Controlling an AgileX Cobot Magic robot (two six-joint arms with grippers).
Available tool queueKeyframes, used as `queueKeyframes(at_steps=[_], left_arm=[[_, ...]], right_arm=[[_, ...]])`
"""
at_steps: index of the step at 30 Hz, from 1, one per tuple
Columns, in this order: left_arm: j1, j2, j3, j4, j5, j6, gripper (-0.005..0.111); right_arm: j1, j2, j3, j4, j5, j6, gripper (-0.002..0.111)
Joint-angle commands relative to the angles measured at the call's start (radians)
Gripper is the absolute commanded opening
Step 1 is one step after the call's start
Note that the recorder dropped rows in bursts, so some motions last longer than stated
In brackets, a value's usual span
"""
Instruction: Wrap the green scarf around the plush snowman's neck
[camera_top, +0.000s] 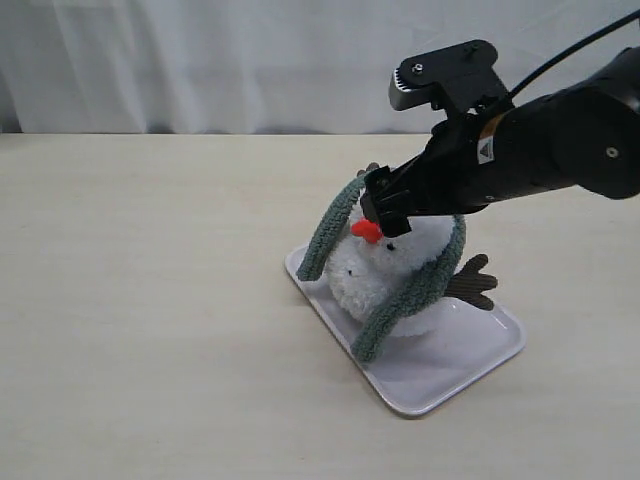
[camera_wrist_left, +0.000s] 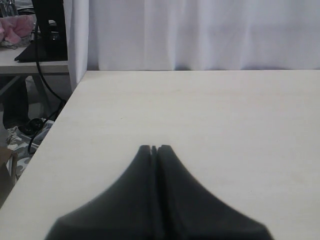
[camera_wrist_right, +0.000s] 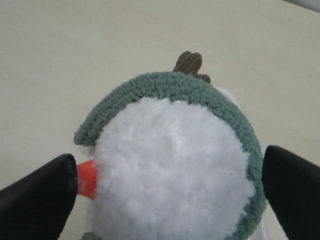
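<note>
The plush snowman (camera_top: 372, 272) stands upright on a white tray (camera_top: 470, 352), its orange nose (camera_top: 367, 231) pointing left. The green scarf (camera_top: 412, 293) lies over the back of its head, with one end hanging down each side. My right gripper (camera_top: 386, 214) is low over the head, open. In the right wrist view its fingers stand wide apart on either side of the snowman (camera_wrist_right: 175, 165): one beside the nose (camera_wrist_right: 88, 179), the other beside the scarf (camera_wrist_right: 170, 85). My left gripper (camera_wrist_left: 155, 148) is shut over bare table, holding nothing.
A brown twig arm (camera_top: 472, 282) sticks out on the snowman's right side over the tray. A white curtain (camera_top: 250, 60) hangs behind the pale wooden table (camera_top: 150, 300). In the left wrist view the table's edge (camera_wrist_left: 60, 115) drops off to cables and clutter.
</note>
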Motion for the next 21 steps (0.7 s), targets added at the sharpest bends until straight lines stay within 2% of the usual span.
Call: queueKeyframes(at_steps=[1, 12, 15, 21], left_arm=[[0.002, -0.003, 0.004, 0.0, -0.01, -0.008, 0.0], [0.002, -0.003, 0.004, 0.0, -0.01, -0.008, 0.0], [0.002, -0.003, 0.004, 0.0, -0.01, -0.008, 0.0], [0.002, -0.003, 0.004, 0.0, -0.01, -0.008, 0.0]], right_arm=[[-0.001, 0.041, -0.031, -0.02, 0.031, -0.005, 0.093], [0.001, 0.129, -0.031, -0.018, 0.009, -0.005, 0.091], [0.001, 0.129, -0.031, -0.018, 0.011, -0.005, 0.079], [0.001, 0.129, -0.031, -0.02, 0.014, -0.033, 0.038]])
